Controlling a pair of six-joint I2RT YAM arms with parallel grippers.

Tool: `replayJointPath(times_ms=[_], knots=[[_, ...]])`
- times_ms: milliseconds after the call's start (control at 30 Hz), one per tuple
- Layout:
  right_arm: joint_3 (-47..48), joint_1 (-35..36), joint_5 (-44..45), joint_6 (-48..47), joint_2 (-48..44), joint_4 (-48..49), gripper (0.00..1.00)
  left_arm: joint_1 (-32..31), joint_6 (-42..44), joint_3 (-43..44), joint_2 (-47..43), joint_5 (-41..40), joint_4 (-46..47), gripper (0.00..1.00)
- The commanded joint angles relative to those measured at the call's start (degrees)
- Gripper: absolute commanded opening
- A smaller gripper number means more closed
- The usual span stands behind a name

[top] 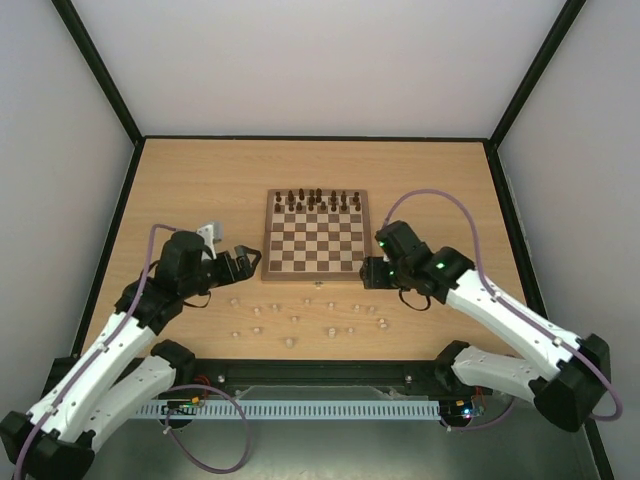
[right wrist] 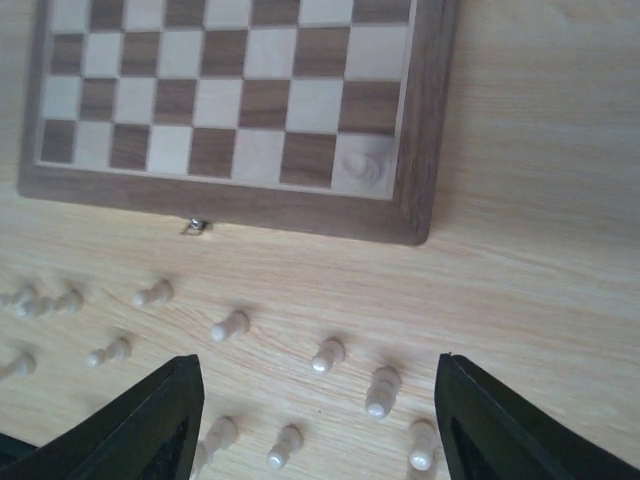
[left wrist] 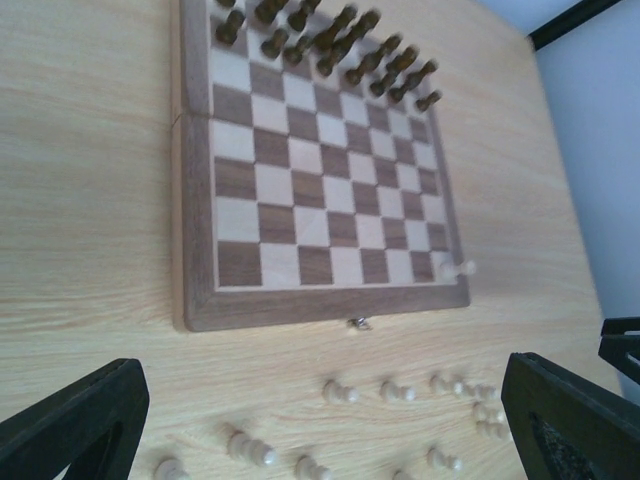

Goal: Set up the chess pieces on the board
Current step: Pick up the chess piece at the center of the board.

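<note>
The board (top: 316, 240) lies mid-table, its near rows bare in the left wrist view (left wrist: 300, 210) and the right wrist view (right wrist: 240, 100). One pale beige piece (right wrist: 362, 167) stands on its near right corner square, seen again from the left wrist (left wrist: 460, 268). Several more chess pieces (top: 331, 329) are scattered on the table before the board (left wrist: 340, 392) (right wrist: 328, 354). My left gripper (top: 245, 262) (left wrist: 320, 430) hovers open by the board's near left corner. My right gripper (top: 372, 268) (right wrist: 315, 420) hangs open above the loose pieces, holding nothing.
Dark brown pieces (top: 318, 200) (left wrist: 330, 45) fill the board's far rows. A small metal latch (right wrist: 194, 225) sticks out of the board's front edge. Black frame posts and pale walls bound the table (top: 180, 180).
</note>
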Motion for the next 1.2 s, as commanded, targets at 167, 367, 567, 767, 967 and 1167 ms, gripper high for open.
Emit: replayJointPath(times_ms=[167,367,567,767,967,1167], knots=[[0.29,10.02,5.44,0.73,9.89,2.46,0.56,-1.64,0.68,0.08,2.47,-1.37,1.20,1.00],[1.86,13.44,5.31,-0.88,15.72,3.74,0.53,-2.71,0.60,2.03,2.72,-5.85,-2.41,1.00],[2.53,15.51,4.73,-1.98,22.07,6.00,0.43,-3.50,-0.55,2.80,3.91,-7.01,-6.01,1.00],[3.21,18.02,5.45,-1.29,26.36,8.17,0.36,-3.85,-2.26,0.95,1.47,-6.77,-5.36,0.99],[3.31,18.79,4.81,-1.22,29.19,10.03,0.34,-3.95,-2.45,1.28,-0.15,-8.06,-7.01,0.99],[3.52,18.80,5.08,-1.53,32.02,11.08,0.31,-3.95,-2.56,1.02,-0.42,-7.92,-6.95,0.99]])
